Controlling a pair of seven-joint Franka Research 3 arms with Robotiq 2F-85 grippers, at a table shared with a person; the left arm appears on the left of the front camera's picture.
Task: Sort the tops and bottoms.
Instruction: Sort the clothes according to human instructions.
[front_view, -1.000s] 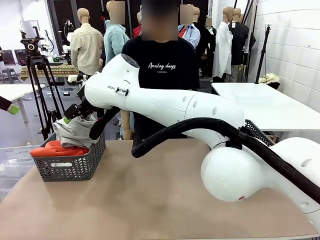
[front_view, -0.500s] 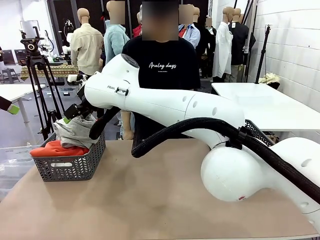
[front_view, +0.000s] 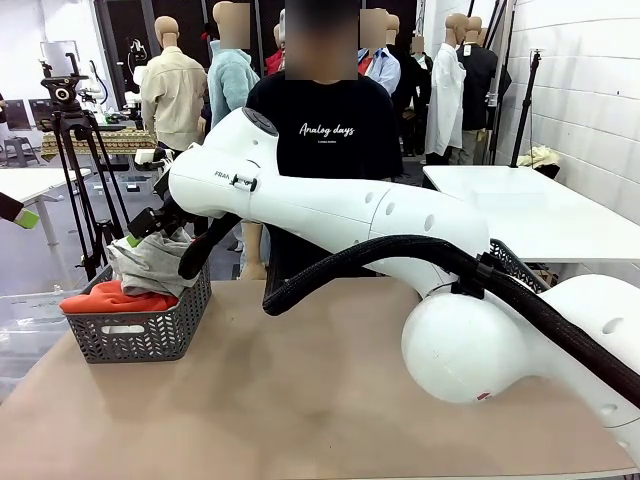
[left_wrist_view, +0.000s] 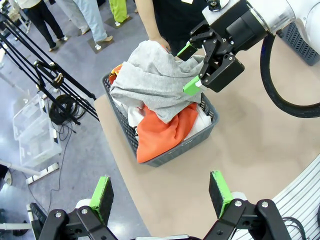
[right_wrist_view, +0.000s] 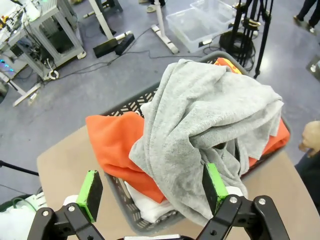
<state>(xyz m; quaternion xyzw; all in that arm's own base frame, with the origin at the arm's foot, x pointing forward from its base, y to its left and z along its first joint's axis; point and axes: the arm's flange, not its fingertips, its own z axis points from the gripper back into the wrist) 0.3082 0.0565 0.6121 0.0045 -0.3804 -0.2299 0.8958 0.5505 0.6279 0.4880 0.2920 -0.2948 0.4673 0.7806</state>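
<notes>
Three soft crumpled tops, grey knit (right_wrist_view: 210, 125) over orange (right_wrist_view: 117, 145) and white (right_wrist_view: 150, 207), are being held in a slatted grey basket (left_wrist_view: 175, 150), with both grippers (right_wrist_view: 150, 187) (left_wrist_view: 160, 192) spread apart.

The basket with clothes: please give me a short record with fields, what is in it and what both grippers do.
basket: dark grey, at the table's left edge
top layer: grey garment
under it: orange garment, then white garment
right gripper: open, over the grey garment
left gripper: open, holding nothing, apart from the basket
person's hand: at the basket's far side
</notes>
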